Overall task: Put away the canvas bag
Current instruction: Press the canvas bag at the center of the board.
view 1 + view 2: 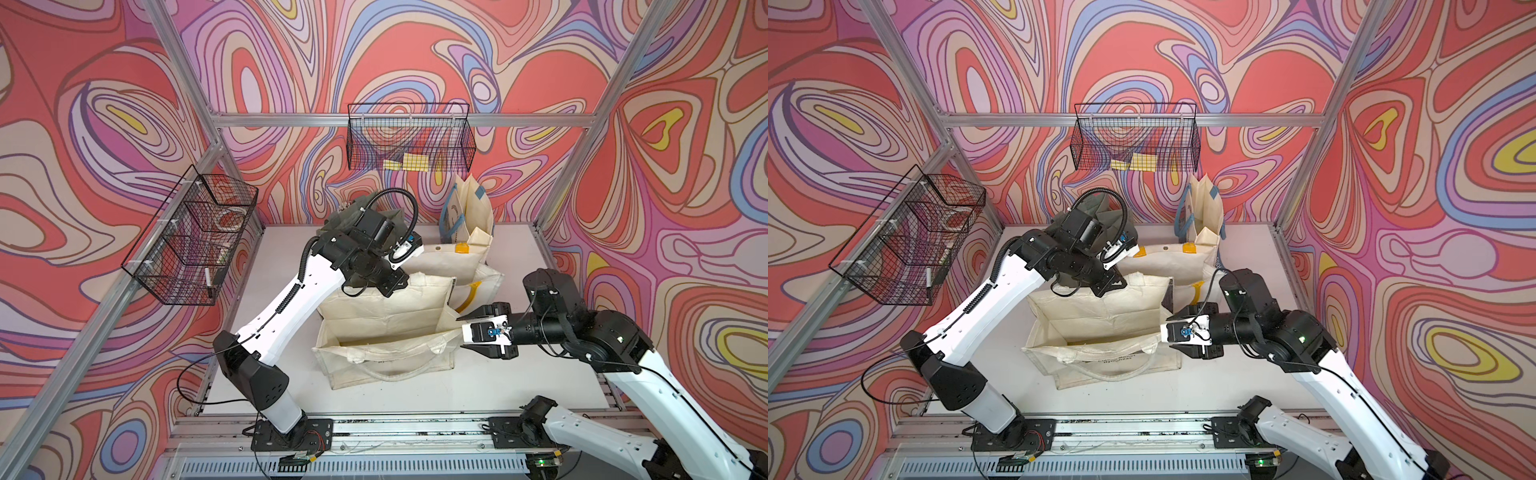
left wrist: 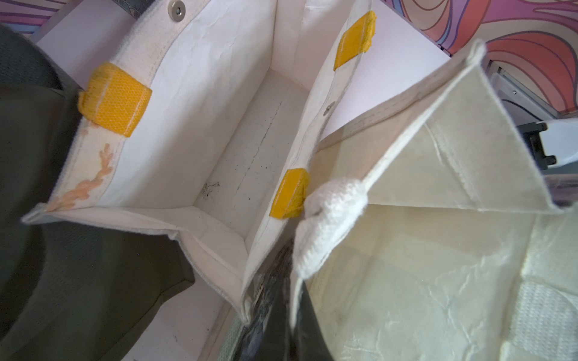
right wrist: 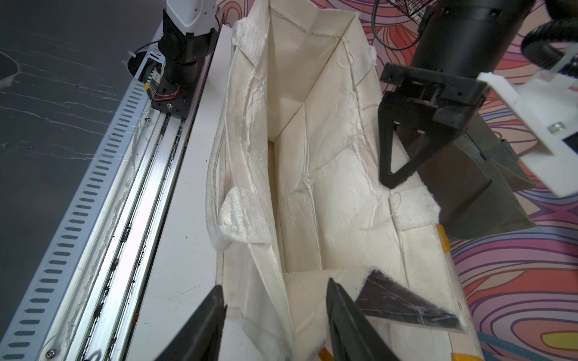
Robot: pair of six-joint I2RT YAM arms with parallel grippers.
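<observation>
Pinching back rim of upright cream canvas tote bag [image 1: 386, 316]: left pincer [image 3: 389, 179], pressed together | right pincer [image 3: 274, 283]: spread astride bag's end wall | white bench [image 1: 498, 386] beneath.

Bright, even, from above in both top views; only faint soft shadows on table [image 1: 498, 382]. In left wrist view, dim, blurred dark cloth [image 2: 78, 281] at 8 o'clock, bright cream bag [image 2: 438, 281] at 4 o'clock. In right wrist view, glare on track [image 3: 137, 237] at 8 o'clock.
</observation>
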